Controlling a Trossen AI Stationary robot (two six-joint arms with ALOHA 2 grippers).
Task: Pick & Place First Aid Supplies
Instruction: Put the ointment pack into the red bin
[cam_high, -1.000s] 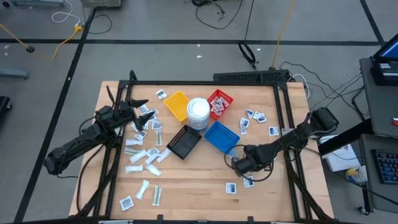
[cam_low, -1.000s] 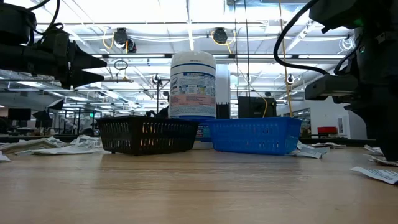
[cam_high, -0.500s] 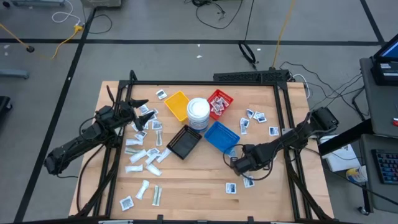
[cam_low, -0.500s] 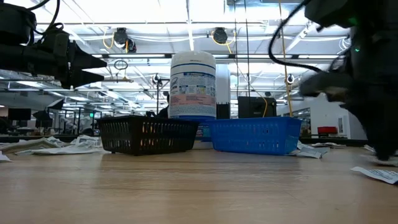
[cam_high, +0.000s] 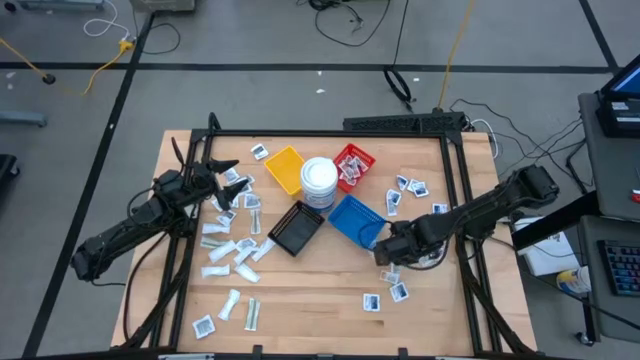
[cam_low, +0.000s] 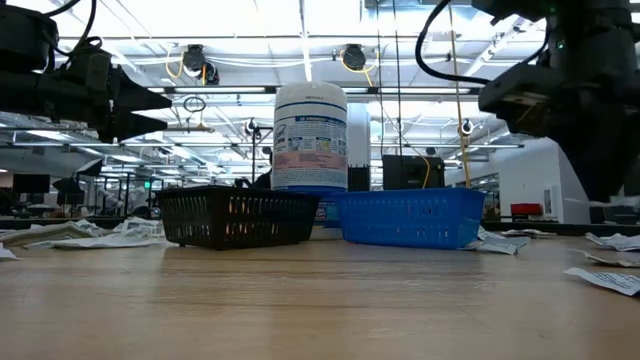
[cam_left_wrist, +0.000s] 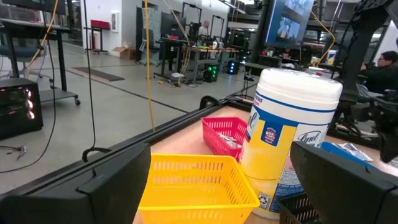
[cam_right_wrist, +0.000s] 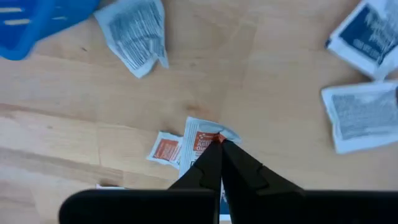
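Right gripper (cam_right_wrist: 219, 144) hangs over bare wood just beside the blue mesh rectangular tray (cam_high: 357, 219), on the side away from the round white lidded tub (cam_high: 318, 178). Its 2 dark fingers are pinched together on the top edge of a small white packet with orange print (cam_right_wrist: 200, 147).

Risk: the pinch is only on a thin corner, so the packet could slip or peel out on the way to a tray. A second orange-print packet (cam_right_wrist: 166, 150) lies touching or overlapping it and may drag along.

Left gripper (cam_high: 226, 172) waits with fingers spread wide, holding nothing, on the far side of the yellow mesh rectangular tray (cam_high: 285, 168) from the tub, above loose white packets (cam_high: 232, 252).

Right wrist view alone shows the grip and the orange print; the high view hides the held packet under the arm. The low view shows tray walls, the tub, loose packets and both grippers, but not the held packet.
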